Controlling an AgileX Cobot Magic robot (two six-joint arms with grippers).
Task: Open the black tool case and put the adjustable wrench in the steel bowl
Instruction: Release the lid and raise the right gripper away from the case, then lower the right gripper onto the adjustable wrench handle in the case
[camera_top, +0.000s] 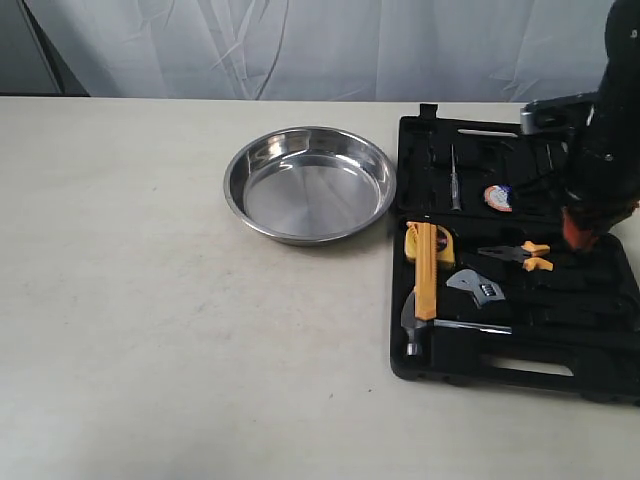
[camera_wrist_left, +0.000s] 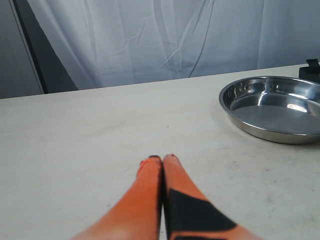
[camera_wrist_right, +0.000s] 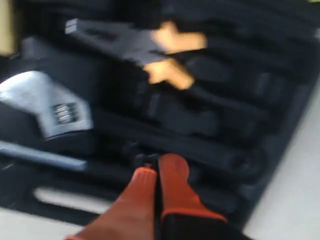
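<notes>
The black tool case lies open flat at the right of the table. The adjustable wrench rests in its near half, silver head showing, black handle running right; its head also shows in the blurred right wrist view. My right gripper hovers over the case's right part, above the handle end, orange fingers pressed together, nothing between them. The steel bowl sits empty left of the case, and the bowl shows in the left wrist view. My left gripper is shut over bare table.
Yellow-handled pliers and a silver-shafted hammer lie in the case beside the wrench. The lid half holds a thin screwdriver and a round tape. A white curtain hangs behind the table.
</notes>
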